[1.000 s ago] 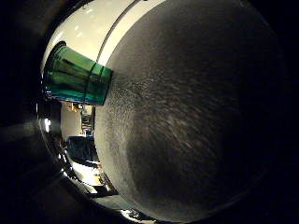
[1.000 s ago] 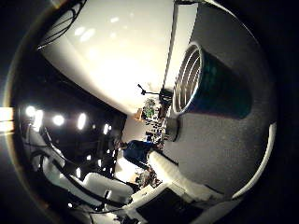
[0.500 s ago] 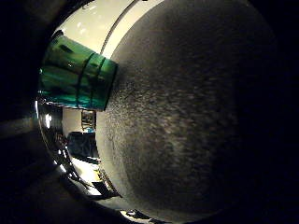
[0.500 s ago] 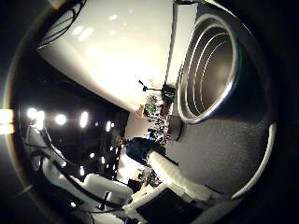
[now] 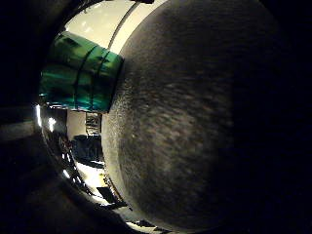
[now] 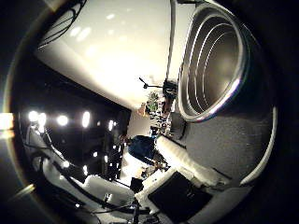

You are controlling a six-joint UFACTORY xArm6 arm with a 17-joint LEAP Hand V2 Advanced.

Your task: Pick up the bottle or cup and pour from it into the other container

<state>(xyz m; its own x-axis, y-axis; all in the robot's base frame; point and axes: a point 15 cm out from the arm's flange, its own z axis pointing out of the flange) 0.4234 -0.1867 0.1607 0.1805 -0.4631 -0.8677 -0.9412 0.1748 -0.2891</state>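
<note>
Fingers cannot be seen, so their state is unclear; the green cup stands on the grey worktop, close to the palm, likely for grabbing.

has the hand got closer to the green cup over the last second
Yes. The green cup fills more of both palm views while standing on the same grey mat, so the palm has closed in on it.

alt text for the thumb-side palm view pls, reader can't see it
A green cup with a pale ribbed inside fills much of the view, its open mouth facing the camera, so it is close to the palm. It stands on a grey textured surface; white and black parts of the robot and a dim room with bright lights lie beyond.
</note>
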